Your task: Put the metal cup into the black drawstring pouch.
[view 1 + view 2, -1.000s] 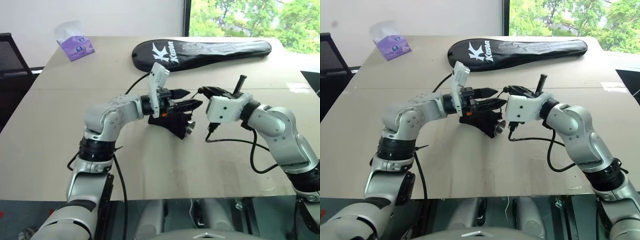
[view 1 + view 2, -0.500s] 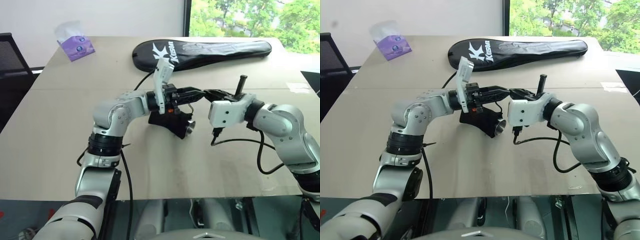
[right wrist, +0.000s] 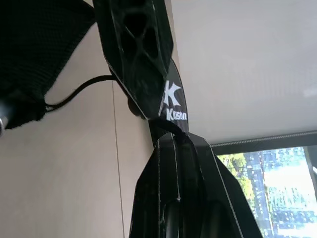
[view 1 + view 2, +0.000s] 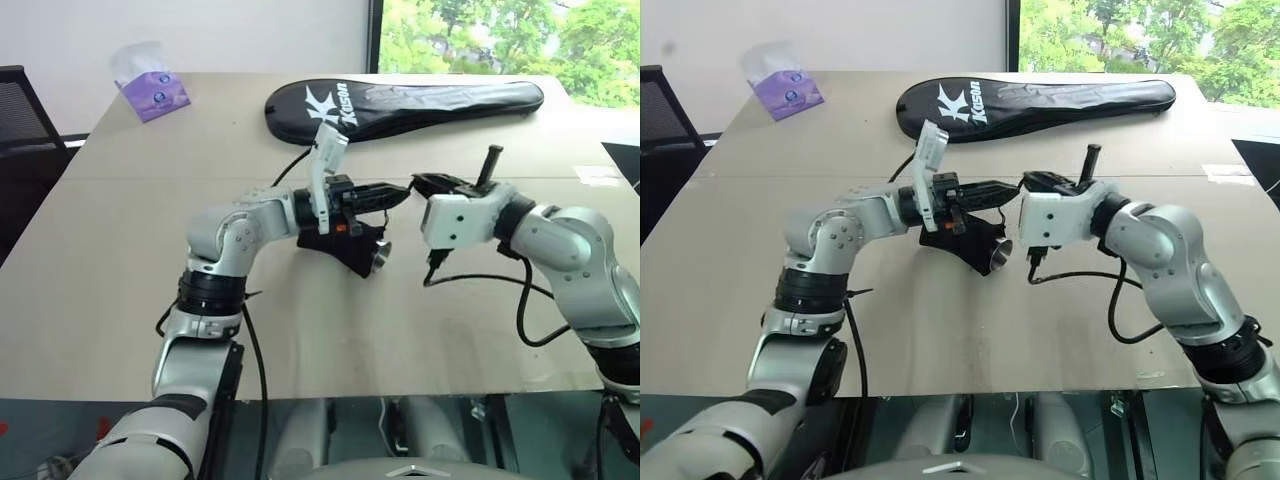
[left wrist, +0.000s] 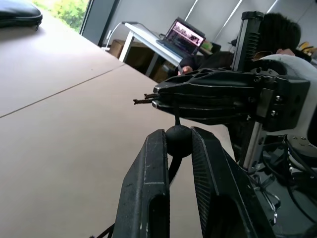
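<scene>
The black drawstring pouch [image 4: 345, 247] lies mid-table with the metal cup [image 4: 380, 257] already in its mouth. Left gripper [image 5: 179, 144] jaws clamp the cord bead [image 5: 179, 141]; right gripper [image 3: 179, 144] jaws are closed on the cord [image 3: 166, 126]. Pulling unevenly could drag the pouch and spill the cup.

The black drawstring pouch [image 4: 345, 248] lies on the table [image 4: 120, 260], metal cup [image 4: 381, 258] at its mouth.
</scene>
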You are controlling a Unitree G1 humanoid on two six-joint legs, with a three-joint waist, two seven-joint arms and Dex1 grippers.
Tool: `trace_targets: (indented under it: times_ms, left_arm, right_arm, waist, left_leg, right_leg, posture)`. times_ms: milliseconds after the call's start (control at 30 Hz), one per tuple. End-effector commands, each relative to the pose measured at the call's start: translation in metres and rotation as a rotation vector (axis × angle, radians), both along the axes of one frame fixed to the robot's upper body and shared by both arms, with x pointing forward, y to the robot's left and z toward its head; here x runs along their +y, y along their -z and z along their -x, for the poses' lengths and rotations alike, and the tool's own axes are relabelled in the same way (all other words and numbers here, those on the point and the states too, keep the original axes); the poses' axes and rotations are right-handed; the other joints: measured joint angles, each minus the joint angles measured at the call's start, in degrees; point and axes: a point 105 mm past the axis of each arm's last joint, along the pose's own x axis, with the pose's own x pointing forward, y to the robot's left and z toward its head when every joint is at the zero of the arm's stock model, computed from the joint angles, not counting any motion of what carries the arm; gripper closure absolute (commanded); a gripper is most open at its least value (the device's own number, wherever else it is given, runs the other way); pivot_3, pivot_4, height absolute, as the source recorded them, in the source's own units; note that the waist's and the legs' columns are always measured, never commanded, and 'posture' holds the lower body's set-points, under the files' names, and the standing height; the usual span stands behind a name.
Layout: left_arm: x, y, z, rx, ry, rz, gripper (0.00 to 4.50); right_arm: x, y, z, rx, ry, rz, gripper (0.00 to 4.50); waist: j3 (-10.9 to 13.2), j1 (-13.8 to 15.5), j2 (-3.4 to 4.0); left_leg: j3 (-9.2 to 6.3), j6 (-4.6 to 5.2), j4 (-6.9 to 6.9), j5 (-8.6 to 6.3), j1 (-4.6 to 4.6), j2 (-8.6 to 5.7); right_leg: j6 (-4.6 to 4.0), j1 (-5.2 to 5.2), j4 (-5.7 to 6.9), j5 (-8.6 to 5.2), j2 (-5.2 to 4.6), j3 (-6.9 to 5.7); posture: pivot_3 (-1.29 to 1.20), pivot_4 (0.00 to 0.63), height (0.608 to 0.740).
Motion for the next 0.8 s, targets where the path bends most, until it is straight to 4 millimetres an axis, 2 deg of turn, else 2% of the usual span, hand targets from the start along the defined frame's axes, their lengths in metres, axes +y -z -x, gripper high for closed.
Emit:
trace_targets:
  times_ms: [33, 167, 300, 400, 467, 600, 700, 800]
  left_arm:
    - [0.005, -0.034, 0.004, -0.078, 0.012, 0.127, 4.38]
    - [0.014, -0.051, 0.003, -0.081, 0.011, 0.201, 4.38]
    - [0.021, -0.058, 0.001, -0.078, -0.011, 0.231, 4.38]
    - [0.023, -0.058, 0.001, -0.071, -0.029, 0.233, 4.38]
    - [0.023, -0.049, -0.002, -0.058, -0.057, 0.209, 4.38]
    - [0.027, -0.013, -0.008, -0.020, -0.131, 0.107, 4.38]
    - [0.037, 0.017, -0.011, 0.022, -0.201, 0.052, 4.38]
    - [0.045, 0.030, -0.007, 0.038, -0.221, 0.036, 4.38]
  right_arm:
    - [-0.010, -0.037, -0.001, -0.111, 0.032, -0.024, 4.50]
    - [-0.014, -0.060, -0.006, -0.166, 0.054, -0.044, 4.50]
    - [-0.024, -0.086, -0.014, -0.224, 0.103, -0.088, 4.50]
    - [-0.030, -0.120, -0.021, -0.278, 0.145, -0.202, 4.50]
    - [-0.033, -0.140, -0.024, -0.299, 0.160, -0.296, 4.50]
    - [-0.047, -0.170, -0.031, -0.340, 0.213, -0.407, 4.50]
    - [-0.064, -0.186, -0.034, -0.378, 0.268, -0.464, 4.50]
    - [-0.074, -0.199, -0.032, -0.422, 0.298, -0.502, 4.50]
  waist:
    - [0.0, 0.0, 0.00]
    - [0.0, 0.0, 0.00]
    - [0.0, 0.0, 0.00]
    - [0.0, -0.1, 0.01]
    - [0.0, -0.1, 0.01]
    - [0.0, 0.0, 0.01]
    - [0.0, 0.0, 0.10]
    - [0.1, 0.0, 0.13]
  left_leg:
    - [0.00, 0.00, 0.00, 0.00, 0.00, 0.00]
    - [-0.02, 0.00, 0.02, 0.00, 0.00, 0.01]
    - [-0.01, 0.00, 0.02, 0.00, 0.00, 0.01]
    - [-0.01, 0.00, 0.02, 0.00, 0.00, 0.01]
    - [0.01, 0.00, 0.02, 0.00, 0.00, 0.01]
    - [-0.03, -0.01, -0.04, 0.00, 0.00, 0.02]
    - [0.04, 0.00, -0.05, 0.00, 0.00, -0.01]
    - [-0.01, 0.00, -0.07, 0.00, -0.04, -0.01]
  right_leg:
    - [0.00, 0.00, 0.00, 0.00, 0.00, 0.00]
    - [0.00, 0.01, 0.01, 0.00, 0.00, -0.03]
    - [0.00, 0.01, 0.00, 0.00, -0.01, -0.02]
    - [0.00, 0.00, 0.01, 0.00, -0.01, -0.02]
    - [0.00, -0.01, 0.02, 0.00, -0.03, 0.00]
    - [-0.01, 0.00, -0.03, 0.00, -0.06, 0.01]
    - [-0.01, -0.01, -0.02, 0.01, -0.11, 0.03]
    - [-0.01, -0.05, -0.03, 0.00, -0.11, 0.06]
  posture:
    - [0.00, 0.150, 0.740]
    - [0.00, 0.150, 0.740]
    - [0.00, 0.150, 0.740]
    - [0.00, 0.150, 0.740]
    - [0.00, 0.150, 0.740]
    - [0.00, 0.150, 0.740]
    - [0.00, 0.150, 0.740]
    - [0.00, 0.150, 0.740]
